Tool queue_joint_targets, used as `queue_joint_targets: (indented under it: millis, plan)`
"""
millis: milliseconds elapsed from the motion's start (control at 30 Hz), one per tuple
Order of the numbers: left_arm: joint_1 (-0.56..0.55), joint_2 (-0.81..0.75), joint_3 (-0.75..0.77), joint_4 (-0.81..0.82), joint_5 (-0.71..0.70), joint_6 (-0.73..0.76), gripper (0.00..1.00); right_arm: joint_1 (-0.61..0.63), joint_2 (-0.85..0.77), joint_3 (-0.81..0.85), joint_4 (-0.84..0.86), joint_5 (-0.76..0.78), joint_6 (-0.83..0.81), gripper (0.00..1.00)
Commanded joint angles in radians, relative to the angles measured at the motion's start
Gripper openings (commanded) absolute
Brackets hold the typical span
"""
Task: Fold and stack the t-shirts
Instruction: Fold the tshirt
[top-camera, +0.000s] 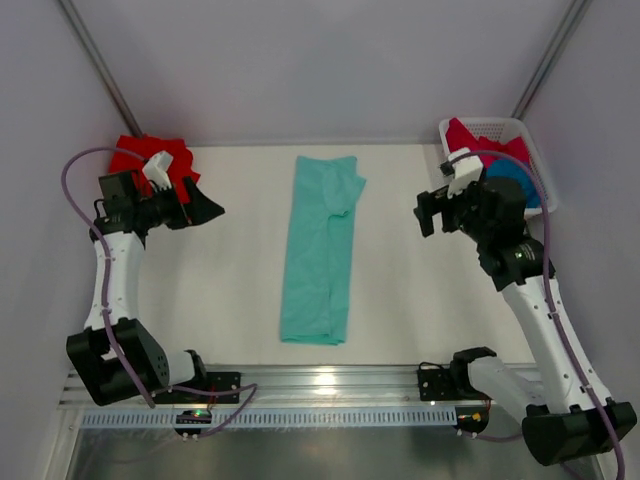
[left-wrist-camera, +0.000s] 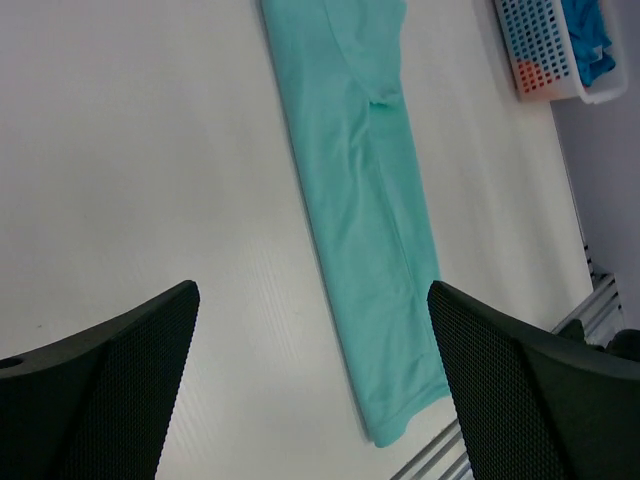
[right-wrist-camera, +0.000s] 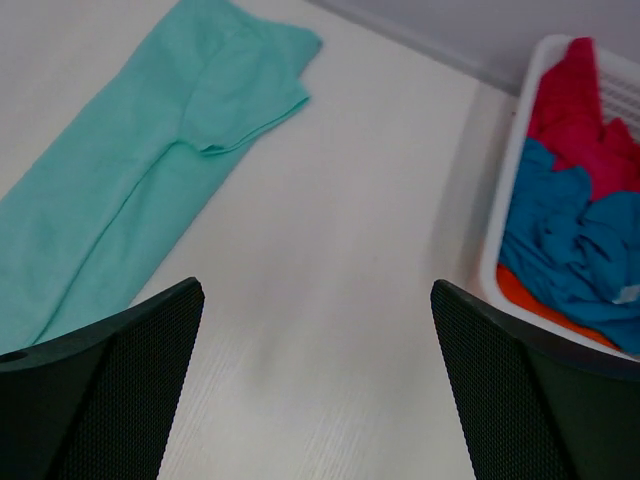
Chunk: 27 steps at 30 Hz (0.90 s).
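A mint-teal t-shirt (top-camera: 320, 250) lies on the white table, folded lengthwise into a long strip with one sleeve out at its far end (right-wrist-camera: 245, 95). A bright red t-shirt (top-camera: 150, 152) lies bunched at the far left corner. A crimson-pink t-shirt (right-wrist-camera: 580, 100) and a blue t-shirt (right-wrist-camera: 570, 230) are heaped in the basket. My left gripper (top-camera: 205, 207) hangs open, left of the strip and above bare table (left-wrist-camera: 312, 295). My right gripper (top-camera: 428, 212) hangs open on the strip's right (right-wrist-camera: 317, 290). Neither one holds anything.
The white slatted basket (top-camera: 520, 128) stands at the far right corner, close behind the right arm; its rim (right-wrist-camera: 505, 200) shows in the right wrist view. A metal rail (top-camera: 330, 380) runs along the near table edge. Grey walls close in the back and sides.
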Motion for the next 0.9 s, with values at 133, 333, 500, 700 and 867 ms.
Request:
queue_joint_targets:
  millis: [133,333,500,700,867]
  plan:
    - [0.091,-0.104,-0.030,0.009,-0.142,-0.056,0.99,-0.405,0.028,0.039,0.032,0.186,0.209,0.99]
    - [0.119,-0.219,0.007,0.028,-0.536,-0.072,0.99,-0.580,0.012,-0.073,0.196,0.321,0.210,0.99]
    - [0.119,-0.167,0.108,0.081,-0.731,-0.305,0.99,-0.649,0.215,0.196,-0.003,0.227,0.280,0.99]
    - [0.157,0.035,0.179,0.137,-0.333,-0.350,0.99,-0.667,0.465,0.477,-0.220,0.144,0.176,0.95]
    - [0.159,0.273,0.089,0.261,0.288,-0.521,0.99,-0.658,0.555,0.477,-0.434,-0.740,-0.028,0.99]
